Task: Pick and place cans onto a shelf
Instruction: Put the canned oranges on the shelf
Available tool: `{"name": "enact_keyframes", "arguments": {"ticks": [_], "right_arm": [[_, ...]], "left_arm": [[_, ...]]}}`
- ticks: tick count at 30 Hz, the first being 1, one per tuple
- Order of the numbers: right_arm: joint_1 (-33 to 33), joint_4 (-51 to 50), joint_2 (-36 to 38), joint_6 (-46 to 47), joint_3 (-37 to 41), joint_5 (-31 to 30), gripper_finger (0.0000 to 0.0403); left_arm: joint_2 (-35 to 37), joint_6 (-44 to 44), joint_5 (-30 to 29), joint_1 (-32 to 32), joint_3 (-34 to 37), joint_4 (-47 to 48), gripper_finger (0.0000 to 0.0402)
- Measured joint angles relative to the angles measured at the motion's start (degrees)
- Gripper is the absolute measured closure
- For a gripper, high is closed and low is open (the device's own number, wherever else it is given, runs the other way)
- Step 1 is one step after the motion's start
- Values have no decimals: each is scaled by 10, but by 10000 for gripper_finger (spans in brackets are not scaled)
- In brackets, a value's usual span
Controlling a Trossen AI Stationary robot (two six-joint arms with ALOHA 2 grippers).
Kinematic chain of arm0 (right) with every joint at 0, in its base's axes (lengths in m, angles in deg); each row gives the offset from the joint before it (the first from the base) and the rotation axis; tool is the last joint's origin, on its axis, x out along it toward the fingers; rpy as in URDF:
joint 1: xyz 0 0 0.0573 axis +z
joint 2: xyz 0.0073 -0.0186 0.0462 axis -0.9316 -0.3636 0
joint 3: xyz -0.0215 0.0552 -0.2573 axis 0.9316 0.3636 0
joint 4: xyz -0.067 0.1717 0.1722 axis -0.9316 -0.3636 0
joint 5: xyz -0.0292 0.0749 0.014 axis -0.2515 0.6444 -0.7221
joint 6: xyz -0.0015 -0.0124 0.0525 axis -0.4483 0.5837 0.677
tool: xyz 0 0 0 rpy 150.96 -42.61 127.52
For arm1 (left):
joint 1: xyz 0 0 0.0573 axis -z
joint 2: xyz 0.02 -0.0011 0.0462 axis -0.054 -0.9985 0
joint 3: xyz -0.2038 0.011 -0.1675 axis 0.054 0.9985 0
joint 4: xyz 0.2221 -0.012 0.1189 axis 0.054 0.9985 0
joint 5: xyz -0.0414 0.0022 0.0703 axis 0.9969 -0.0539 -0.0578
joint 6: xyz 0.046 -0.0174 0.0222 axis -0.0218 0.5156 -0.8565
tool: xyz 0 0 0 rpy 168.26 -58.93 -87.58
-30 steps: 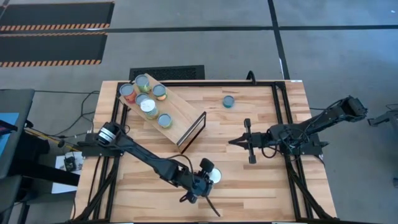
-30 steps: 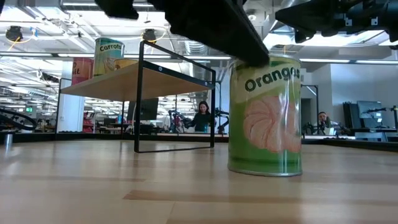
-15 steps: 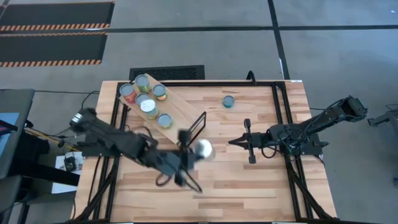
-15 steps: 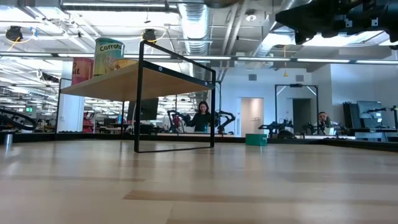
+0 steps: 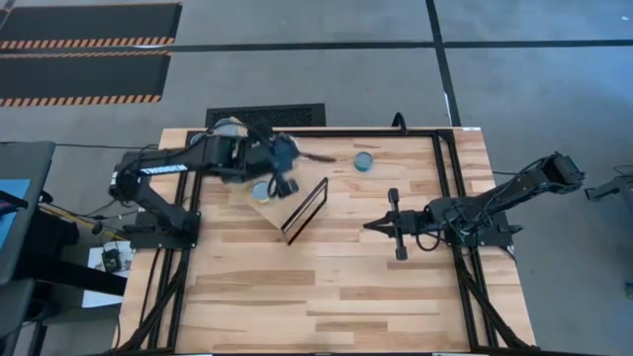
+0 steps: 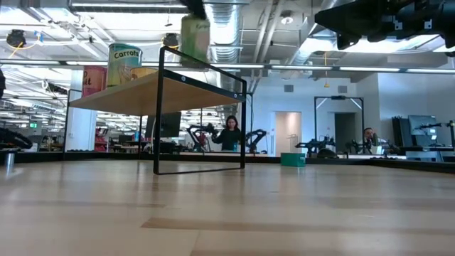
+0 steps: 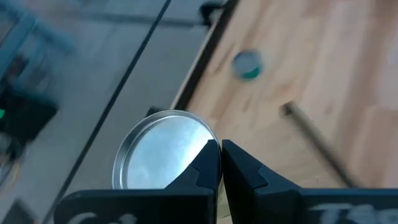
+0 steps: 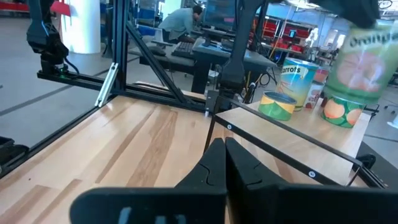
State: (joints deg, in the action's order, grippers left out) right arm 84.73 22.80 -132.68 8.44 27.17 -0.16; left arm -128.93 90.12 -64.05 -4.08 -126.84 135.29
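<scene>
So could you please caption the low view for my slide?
Green-labelled orange can carried above the light wooden shelf, beside a Carrots can.

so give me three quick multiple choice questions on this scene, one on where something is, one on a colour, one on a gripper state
1. Where is the left gripper?
A. over the shelf
B. at the table's near edge
C. beside the right gripper

2. What colour is the side of the lone can standing on the table, apart from the shelf?
A. red
B. green
C. yellow

3. How do the right gripper's fingers stand?
A. wide open
B. closed on a can
C. shut, holding nothing

Answers:
1. A, the high view shows the left arm reaching over the shelf, and the low view shows a green can held above the board.
2. B, the low view shows its side green.
3. C, the right wrist view shows the two fingers pressed together with nothing between them.
</scene>
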Motion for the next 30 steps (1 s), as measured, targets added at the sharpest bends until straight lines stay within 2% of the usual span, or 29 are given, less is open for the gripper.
{"name": "enact_keyframes", "arguments": {"ticks": [7, 12, 18, 24, 30], "right_arm": [[0, -9, 0, 0, 0, 0, 396], [0, -9, 0, 0, 0, 0, 396], [0, -8, 0, -1, 0, 0, 396], [0, -5, 0, 0, 0, 0, 396], [0, 0, 0, 0, 0, 0, 396]], "left_arm": [[0, 44, -2, -60, 9, 29, 401], [16, 53, -1, -60, 106, -25, 401], [73, 71, 8, -85, 195, -98, 401], [122, 93, 39, -110, 235, -103, 401], [127, 104, 59, -112, 251, -105, 401]]}}
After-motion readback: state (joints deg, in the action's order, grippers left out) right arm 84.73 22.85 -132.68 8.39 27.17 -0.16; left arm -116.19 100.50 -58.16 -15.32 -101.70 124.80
